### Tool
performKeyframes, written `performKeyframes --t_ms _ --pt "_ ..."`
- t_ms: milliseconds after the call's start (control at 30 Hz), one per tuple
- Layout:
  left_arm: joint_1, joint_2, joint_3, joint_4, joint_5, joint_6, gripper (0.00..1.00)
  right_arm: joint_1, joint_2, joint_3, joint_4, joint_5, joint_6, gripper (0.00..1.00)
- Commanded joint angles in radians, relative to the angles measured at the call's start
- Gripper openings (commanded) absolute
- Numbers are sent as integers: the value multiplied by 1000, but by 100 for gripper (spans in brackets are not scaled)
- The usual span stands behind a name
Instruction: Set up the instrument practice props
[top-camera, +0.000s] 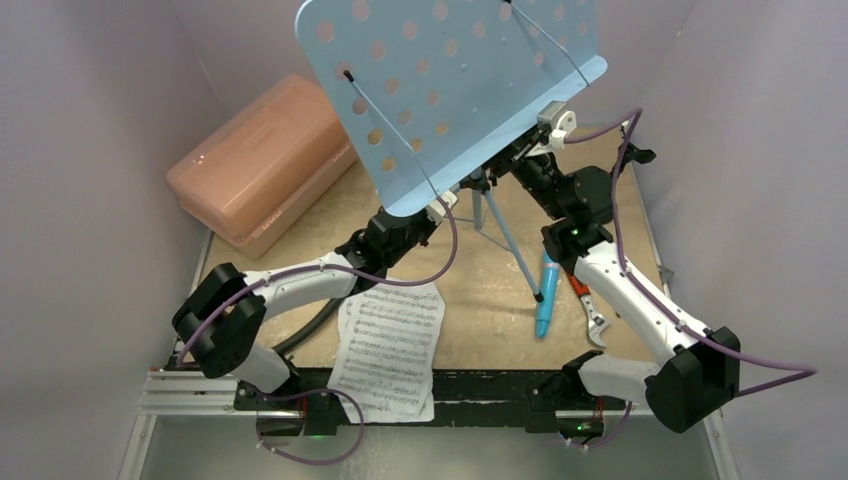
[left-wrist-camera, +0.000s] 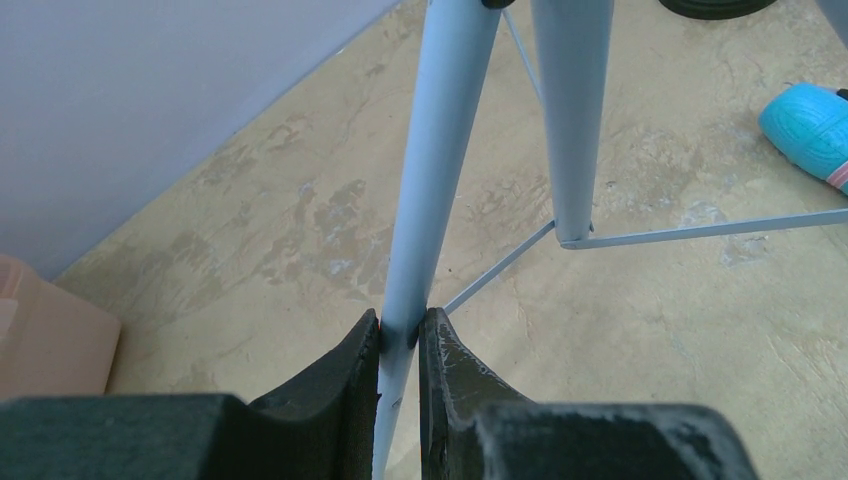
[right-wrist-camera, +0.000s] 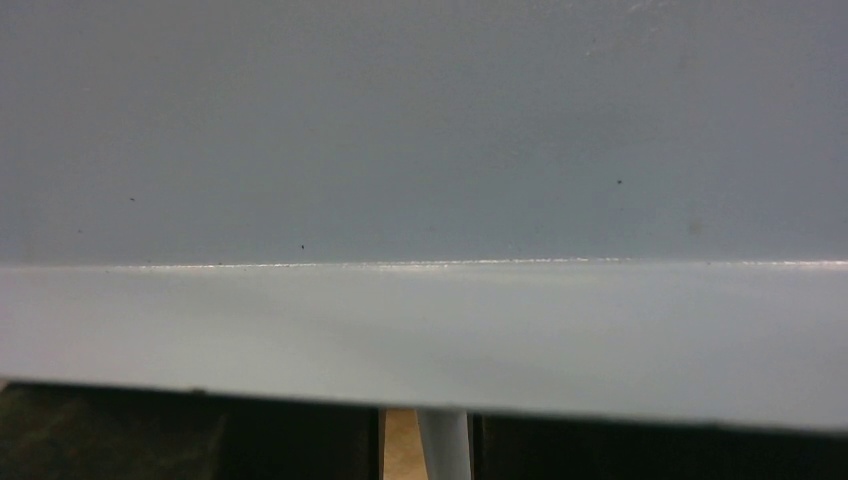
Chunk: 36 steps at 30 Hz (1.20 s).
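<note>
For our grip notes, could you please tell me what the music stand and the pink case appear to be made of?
The music stand: probably painted sheet metal, satin light blue; thin, rigid, evenly punched holes. The pink case: likely plastic, slightly glossy; soft highlights, moulded rounded edges.

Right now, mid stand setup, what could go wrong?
1. The left gripper pinches only one thin leg of the tilted music stand, which could slip or tip.
2. The bright blue cylindrical object lies right beside a tripod foot, so shifting the legs may knock it.
3. The sheet music hangs over the front rail and could be swept off.
</note>
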<state>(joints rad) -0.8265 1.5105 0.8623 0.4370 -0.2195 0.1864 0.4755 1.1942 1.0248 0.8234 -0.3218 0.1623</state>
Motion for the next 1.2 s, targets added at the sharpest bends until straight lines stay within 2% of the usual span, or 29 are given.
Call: performKeyframes --t_ms 0,300,533,800,1067,1167 --pt "43 20 58 38 -10 0 0 3 -52 69 352 67 38 0" --pt "71 62 114 -23 15 41 0 3 -32 39 304 133 26 0" --pt "86 98 136 -54 -43 56 0 3 -41 -37 334 178 7 0" --pt "101 145 155 -39 20 59 0 3 -79 -86 247 211 -24 0" --pt "102 168 180 -41 48 65 0 3 -124 -139 177 246 -49 48" --pt "102 174 183 -40 63 67 0 3 -148 -162 130 251 -57 61"
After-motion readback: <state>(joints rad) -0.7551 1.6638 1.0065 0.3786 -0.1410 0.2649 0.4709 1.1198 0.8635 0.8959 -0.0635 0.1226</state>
